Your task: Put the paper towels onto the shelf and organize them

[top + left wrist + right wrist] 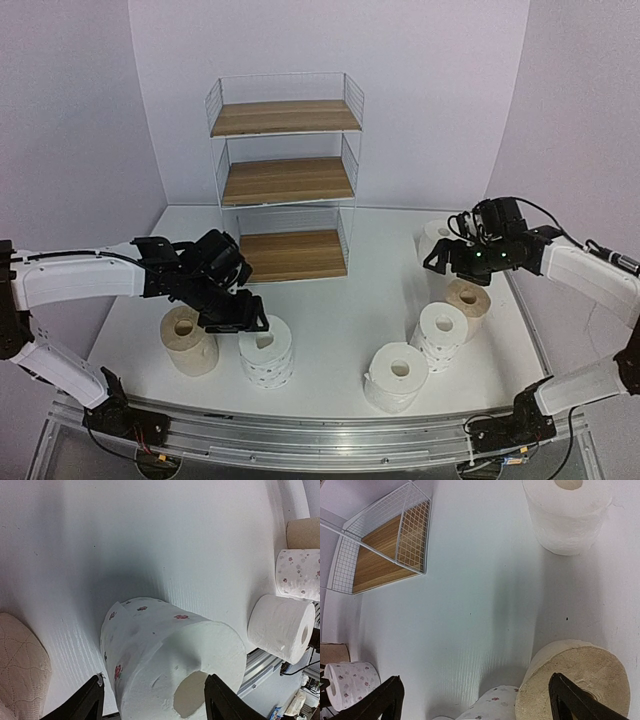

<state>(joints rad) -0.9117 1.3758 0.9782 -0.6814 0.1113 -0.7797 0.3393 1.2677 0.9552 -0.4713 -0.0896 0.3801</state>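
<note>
L gripper (pixel 152 694): jaws spread astride near dotted roll (pixel 150 645), which stands upright on table (pixel 340 300); gripping or not, can't tell. L tan roll (pixel 188 340) just beside it, crowding outer finger. R gripper (pixel 477 700) wide open, nothing btwn fingers, above table btwn back white roll (pixel 567 515) and R tan roll (pixel 575 680). 2nd dotted roll (pixel 440 335) and front white roll (pixel 395 372) close by. Shelf (pixel 285 118) back centre; all six rolls on table.

A tan roll (pixel 20 665) is cut off by the left wrist view's edge, a white roll (pixel 436 234) partly hidden by the right gripper (pixel 443 250).
</note>
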